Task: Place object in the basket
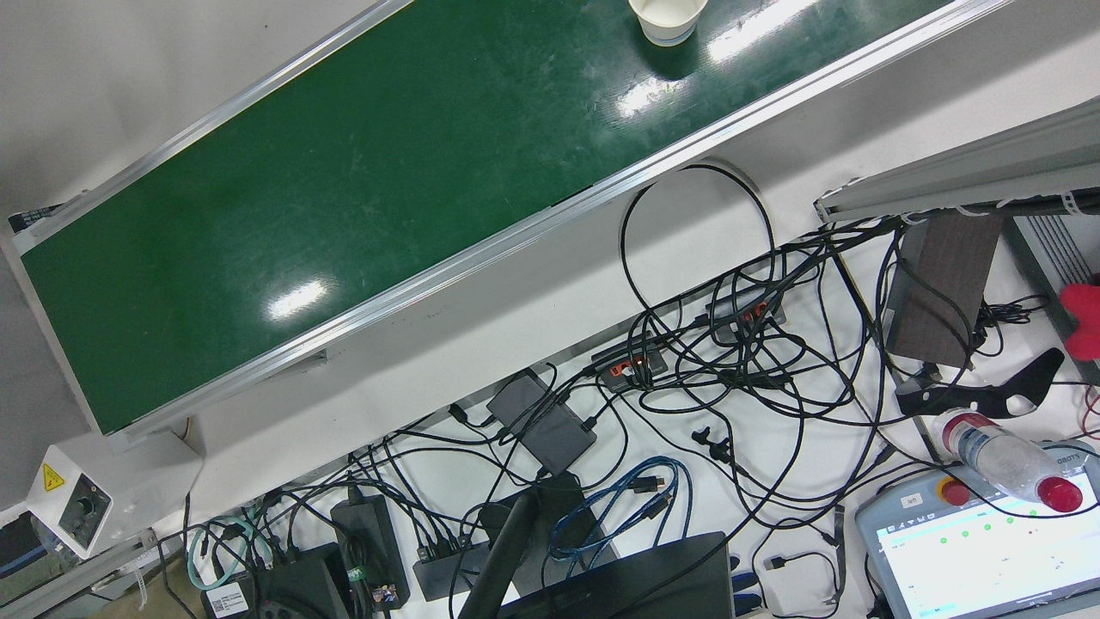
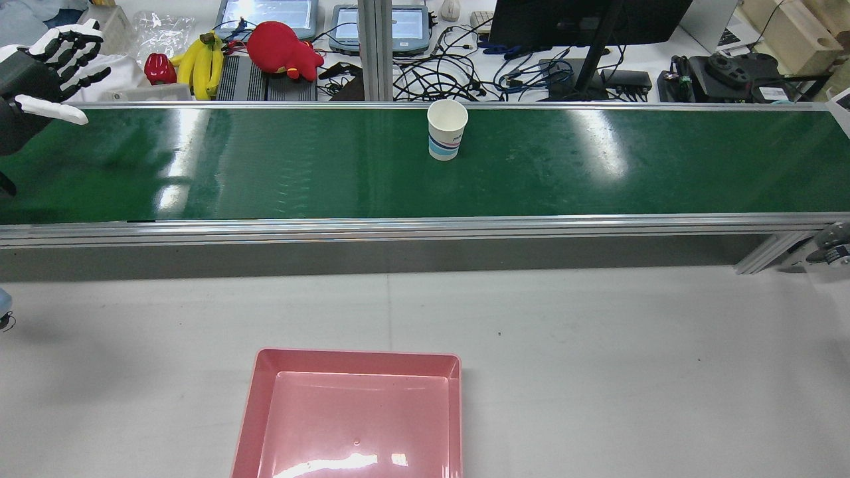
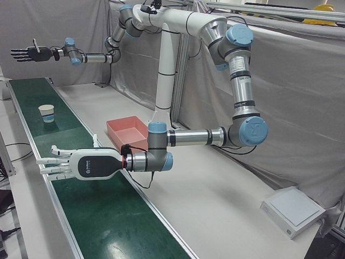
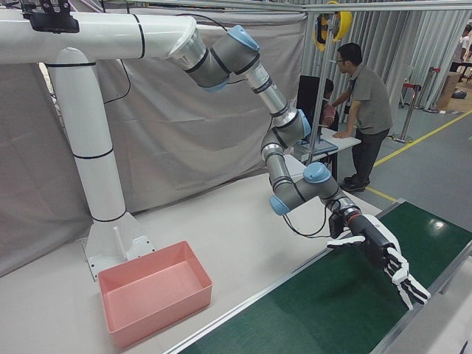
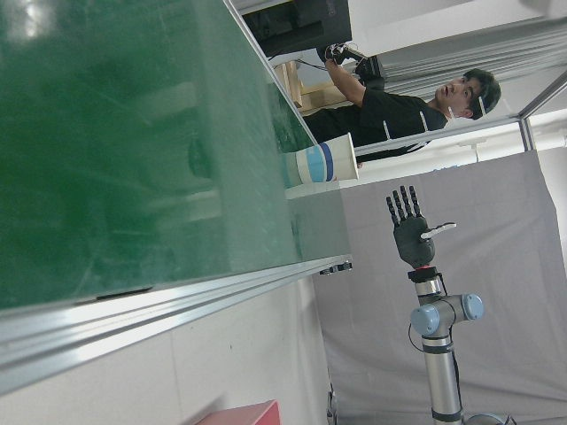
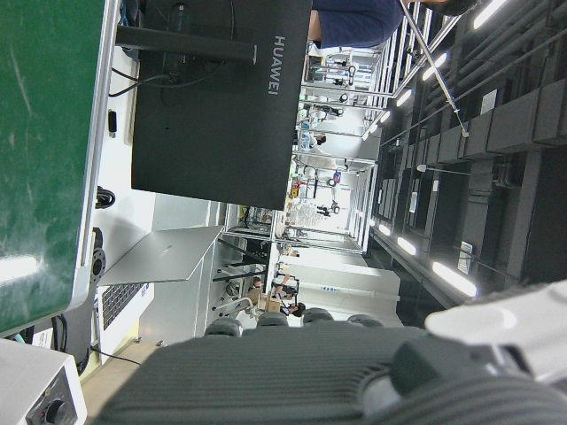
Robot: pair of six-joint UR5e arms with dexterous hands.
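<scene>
A white paper cup (image 2: 447,129) with blue stripes stands upright on the green conveyor belt (image 2: 597,172), near its far edge. It also shows in the front view (image 1: 666,19), the left-front view (image 3: 46,113) and the left hand view (image 5: 323,164). The empty pink basket (image 2: 352,411) sits on the grey table in front of the belt. My left hand (image 2: 50,63) is open, fingers spread, over the belt's left end, well to the left of the cup; it also shows in the left-front view (image 3: 81,164) and the right-front view (image 4: 383,258). My right hand (image 3: 27,54) is open, raised high beyond the cup, also in the left hand view (image 5: 409,232).
Beyond the belt, the operators' desk holds bananas (image 2: 199,60), a red plush toy (image 2: 282,50), tablets, a monitor and many cables (image 1: 730,361). A person (image 4: 365,103) stands past the belt's left end. A white box (image 3: 294,210) lies on the table's near corner.
</scene>
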